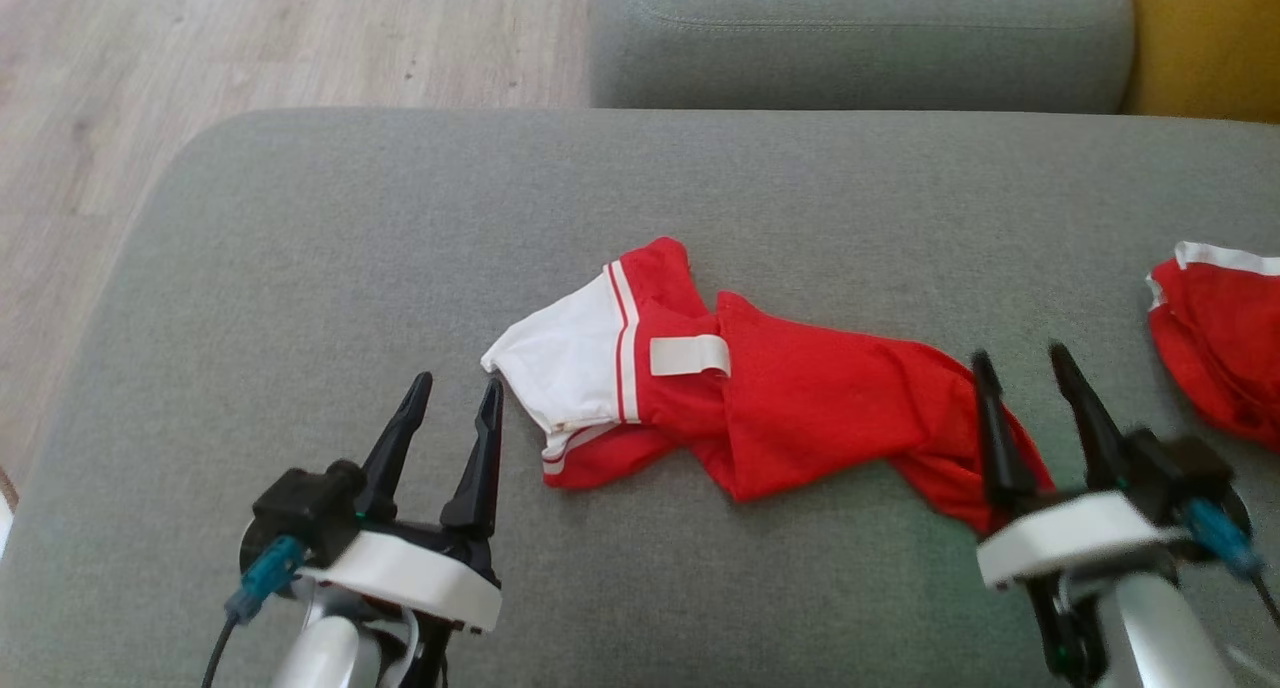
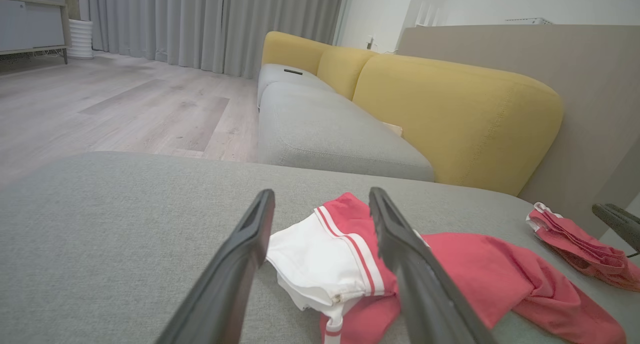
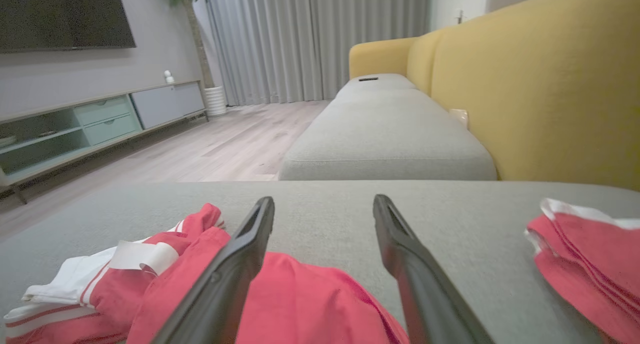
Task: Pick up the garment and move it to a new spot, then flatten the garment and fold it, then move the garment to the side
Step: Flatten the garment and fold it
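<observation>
l fingers [image 1: 478, 458] open, empty | r fingers [image 1: 1000, 438] open over garment [image 1: 800, 398] end (no grip) | broad cushion [image 1: 300, 268] to l

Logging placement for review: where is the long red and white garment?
Head view: the red and white garment lies crumpled mid-cushion on the grey seat, white end beside the left tool, red end by the right tool.

Left gripper [image 1: 458, 383], two long black tapered fingers on a white wrist shell [image 1: 410, 580] with a teal connector [image 1: 265, 573]: lower left in head view, jaws spread wide, nothing between them, fingers pointing up and slightly right. Right gripper [image 1: 1020, 356], same build: lower right, jaws likewise spread, nothing pinched, fingers leaning slightly left, wrist a bit blurred. Pale forearms [image 1: 322, 658] come up from the bottom edge.
</observation>
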Motion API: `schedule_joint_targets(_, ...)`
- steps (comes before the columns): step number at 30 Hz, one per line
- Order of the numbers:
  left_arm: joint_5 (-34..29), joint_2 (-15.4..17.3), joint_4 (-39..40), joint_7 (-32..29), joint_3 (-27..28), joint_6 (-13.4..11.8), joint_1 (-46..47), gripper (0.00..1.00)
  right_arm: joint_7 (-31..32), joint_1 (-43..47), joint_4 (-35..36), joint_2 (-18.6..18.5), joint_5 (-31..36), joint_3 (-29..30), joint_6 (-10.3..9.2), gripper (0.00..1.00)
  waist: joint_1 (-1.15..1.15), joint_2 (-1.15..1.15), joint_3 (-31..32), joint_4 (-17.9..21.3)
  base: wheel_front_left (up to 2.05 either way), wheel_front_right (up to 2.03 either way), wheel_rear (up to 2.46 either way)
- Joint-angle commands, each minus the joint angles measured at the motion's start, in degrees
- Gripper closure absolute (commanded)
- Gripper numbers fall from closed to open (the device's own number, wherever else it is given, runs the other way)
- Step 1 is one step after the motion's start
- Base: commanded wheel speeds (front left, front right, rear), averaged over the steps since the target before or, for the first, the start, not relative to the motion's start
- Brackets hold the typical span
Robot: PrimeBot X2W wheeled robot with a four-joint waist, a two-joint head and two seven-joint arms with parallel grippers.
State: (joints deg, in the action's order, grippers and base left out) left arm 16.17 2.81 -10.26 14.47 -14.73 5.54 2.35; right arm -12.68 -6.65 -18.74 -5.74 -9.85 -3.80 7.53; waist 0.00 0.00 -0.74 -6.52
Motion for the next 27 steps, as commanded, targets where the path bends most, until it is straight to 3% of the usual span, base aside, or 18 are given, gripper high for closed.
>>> schedule_joint_targets(1,-0.5,0.1,1.7,0.5,1.8,0.0,1.4,0.00,-0.5,0.3,3.4,1.0,0.7,0.7,-0.04,0.00,0.00,0.00,0.1,0.4,0.00,0.00,0.00)
schedule_joint_targets(12,-0.4,0.1,1.4,0.5,2.0,0.1,1.2,0.00,0.1,3.9,8.4,2.8,3.9,2.7,-0.04,0.00,0.00,0.00,-0.2,1.1,0.00,0.00,0.00)
schedule_joint_targets(27,0.3,0.1,0.7,0.5,-0.3,0.5,3.5,0.00,5.4,-2.8,3.5,2.0,7.0,-13.9,-0.04,0.00,0.00,0.00,-4.4,-4.1,0.00,0.00,0.00)
